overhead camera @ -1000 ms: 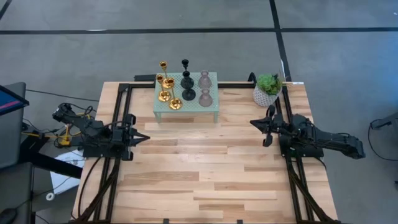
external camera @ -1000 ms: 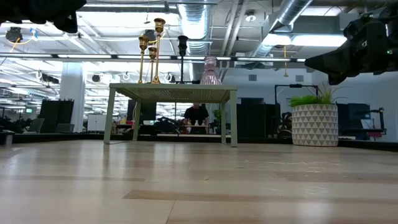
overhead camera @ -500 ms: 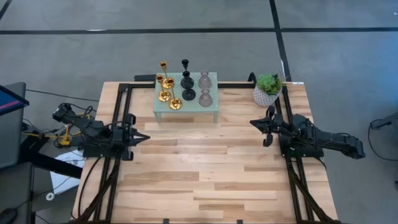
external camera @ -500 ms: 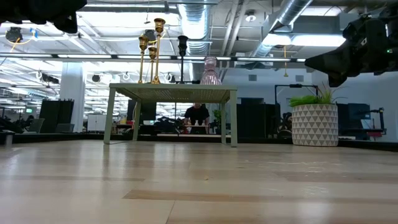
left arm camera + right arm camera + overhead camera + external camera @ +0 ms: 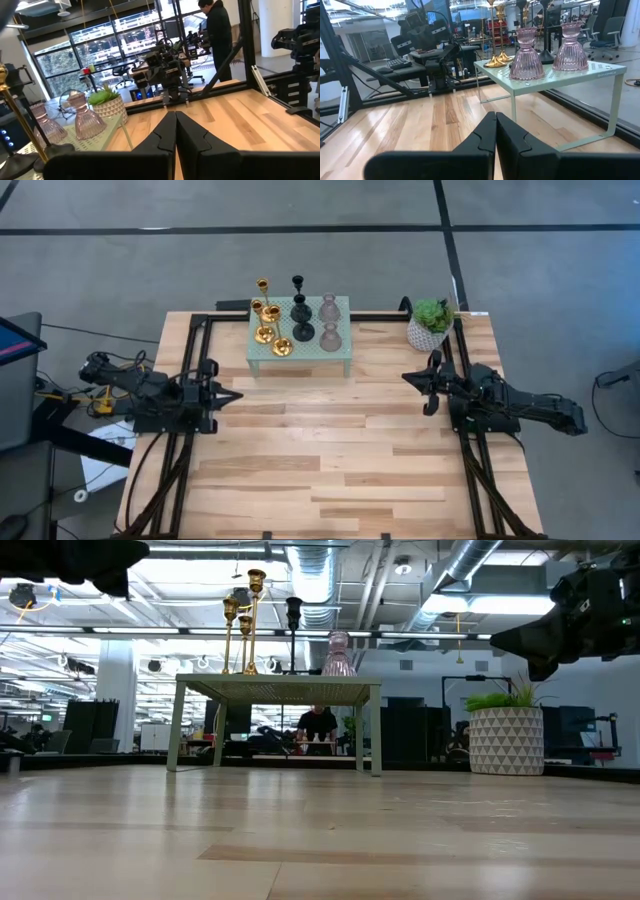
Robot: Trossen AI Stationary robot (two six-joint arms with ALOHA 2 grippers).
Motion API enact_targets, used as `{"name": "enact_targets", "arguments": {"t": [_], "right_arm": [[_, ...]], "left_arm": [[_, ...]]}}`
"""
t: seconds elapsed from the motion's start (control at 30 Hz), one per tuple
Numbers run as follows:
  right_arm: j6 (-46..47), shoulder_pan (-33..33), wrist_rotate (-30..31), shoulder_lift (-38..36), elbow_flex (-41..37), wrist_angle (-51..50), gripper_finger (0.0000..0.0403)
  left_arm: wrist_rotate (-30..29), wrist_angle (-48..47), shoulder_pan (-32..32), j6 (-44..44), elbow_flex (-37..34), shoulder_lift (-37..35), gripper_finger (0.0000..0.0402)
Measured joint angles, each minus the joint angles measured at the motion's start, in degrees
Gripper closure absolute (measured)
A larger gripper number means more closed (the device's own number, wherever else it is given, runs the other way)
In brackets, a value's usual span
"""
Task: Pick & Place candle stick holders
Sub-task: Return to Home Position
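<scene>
The candle stick holders stand upright on their round bases on a small pale green perforated stand [image 5: 340, 360] at the table's far middle. There are gold ones [image 5: 266, 315] on its left, black ones [image 5: 300, 310] in the middle, and two pinkish glass ones [image 5: 330, 320] on its right. The glass ones also show in the right wrist view [image 5: 526, 52] and the left wrist view [image 5: 87, 117]. My left gripper [image 5: 238, 397] is shut and empty over the table's left part, pointing right. My right gripper [image 5: 405, 377] is shut and empty over the right part, pointing left.
A green plant in a white patterned pot [image 5: 430, 325] stands at the far right corner, close to my right arm. Black frame rails [image 5: 190, 380] run along both table sides. Bare wood lies between the grippers and toward the near edge. A person [image 5: 217, 35] stands in the room beyond.
My left arm has swung a little, and its gripper tip has shifted slightly toward the table's far edge. The gripper has stayed shut. The holders and my right arm have kept still.
</scene>
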Motion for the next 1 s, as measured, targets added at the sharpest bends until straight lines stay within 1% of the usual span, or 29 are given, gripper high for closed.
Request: {"name": "enact_targets", "arguments": {"t": [0.27, 0.37, 0.6, 0.7, 0.83, 1.0], "right_arm": [[0.46, 0.00, 0.00, 0.02, 0.00, 0.31, 0.0403], [0.44, 0.00, 0.00, 0.02, 0.00, 1.06, 0.0403], [0.39, 0.00, 0.02, 0.02, 0.00, 0.83, 0.0403], [0.39, 0.00, 0.02, 0.02, 0.00, 0.83, 0.0403], [0.41, -0.02, 0.07, 0.02, 0.00, 0.83, 0.0403], [-0.25, -0.02, 1.75, 0.02, 0.00, 0.81, 0.0403]], "left_arm": [[4.52, 0.00, 4.06, -1.08, 0.00, -0.01, 0.0397], [7.70, -0.81, 5.27, -2.34, 0.00, -0.01, 0.0398], [16.74, -9.88, 5.81, -8.06, -0.11, -0.01, 0.0397], [20.06, -8.99, 5.79, -8.22, -1.78, -0.03, 0.0398], [19.75, -4.92, 5.81, -8.56, -6.38, -0.01, 0.0397], [19.59, 0.73, 5.81, -8.34, -11.07, 0.00, 0.0398]]}}
